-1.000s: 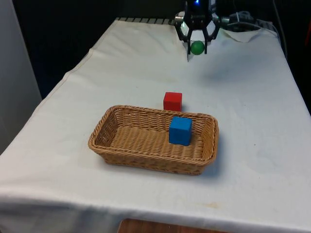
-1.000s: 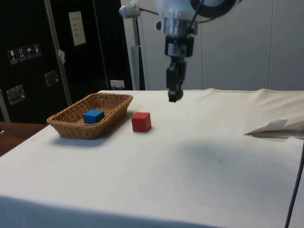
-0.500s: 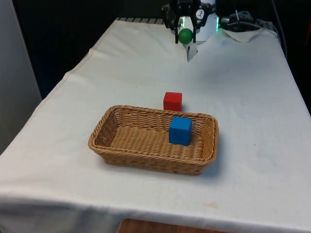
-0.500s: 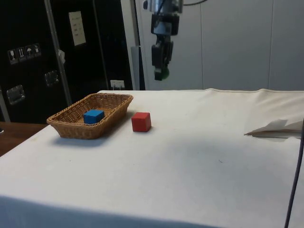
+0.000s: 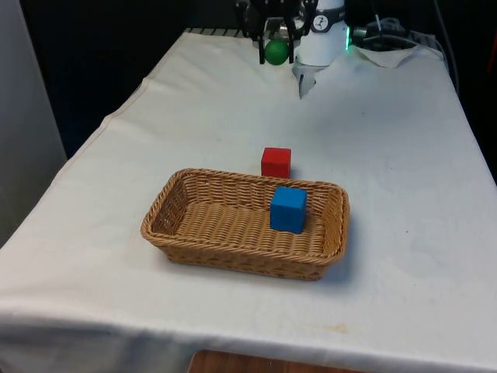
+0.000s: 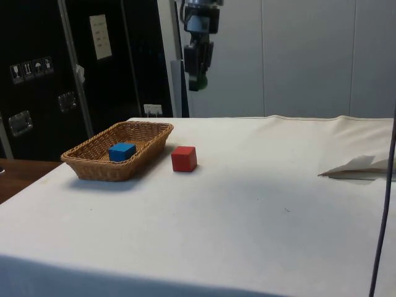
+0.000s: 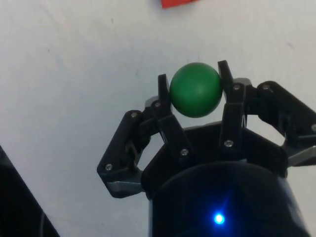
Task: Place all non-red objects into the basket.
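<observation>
The gripper (image 7: pixel 196 89) is clamped on the green ball (image 5: pixel 275 51), high above the table, just behind the red cube. Carry it over the basket (image 5: pixel 186 241), clear of the blue cube (image 5: pixel 288 208), lower inside the rim, then release. Leave the red cube (image 5: pixel 276 162) outside.

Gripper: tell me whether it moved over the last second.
Yes. The gripper, shut on the ball, rose and shifted toward the front view's left, judged against the red cube.
</observation>
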Available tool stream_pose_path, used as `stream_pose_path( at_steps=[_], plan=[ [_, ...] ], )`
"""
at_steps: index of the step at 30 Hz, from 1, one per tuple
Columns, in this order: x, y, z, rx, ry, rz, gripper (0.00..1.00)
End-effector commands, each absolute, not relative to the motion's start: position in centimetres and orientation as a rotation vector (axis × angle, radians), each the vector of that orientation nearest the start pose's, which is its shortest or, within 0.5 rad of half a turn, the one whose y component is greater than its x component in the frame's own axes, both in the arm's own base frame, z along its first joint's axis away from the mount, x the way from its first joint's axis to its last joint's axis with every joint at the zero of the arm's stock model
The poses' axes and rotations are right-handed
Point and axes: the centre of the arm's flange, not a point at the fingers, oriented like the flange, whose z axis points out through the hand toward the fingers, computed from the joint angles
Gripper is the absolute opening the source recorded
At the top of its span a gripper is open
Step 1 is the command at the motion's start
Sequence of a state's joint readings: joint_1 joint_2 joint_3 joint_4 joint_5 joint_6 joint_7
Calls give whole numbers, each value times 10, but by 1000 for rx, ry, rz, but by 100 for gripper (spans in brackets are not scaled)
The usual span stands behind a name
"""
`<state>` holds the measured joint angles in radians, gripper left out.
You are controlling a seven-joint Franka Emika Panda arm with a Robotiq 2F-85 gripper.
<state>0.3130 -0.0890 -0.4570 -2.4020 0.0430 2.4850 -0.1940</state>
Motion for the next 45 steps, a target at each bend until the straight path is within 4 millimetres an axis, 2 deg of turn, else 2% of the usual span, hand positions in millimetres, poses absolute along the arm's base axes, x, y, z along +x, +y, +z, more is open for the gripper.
stream_pose_path(
  at_steps=[1,3,4,7,12,24,31,32,33,39,40,41,42,45],
  plan=[
    [500,-74,360,-3079,-30,-259,0],
    [507,-77,357,-3079,-28,-260,0],
    [503,-77,358,-3089,-26,-264,0],
    [520,-83,351,-3081,-25,-259,0],
    [532,-88,345,-3093,-19,-258,0],
    [576,-103,321,-3092,-9,-260,0],
    [599,-107,307,-3095,0,-266,0],
    [596,-107,309,-3105,2,-269,0],
    [606,-108,303,-3097,3,-268,0],
    [629,-111,288,-3101,15,-277,0],
    [632,-111,286,-3101,18,-279,0],
    [626,-111,290,-3113,17,-282,0],
    [636,-112,284,-3101,19,-283,0],
    [645,-114,278,-3099,25,-288,0]
  ],
)
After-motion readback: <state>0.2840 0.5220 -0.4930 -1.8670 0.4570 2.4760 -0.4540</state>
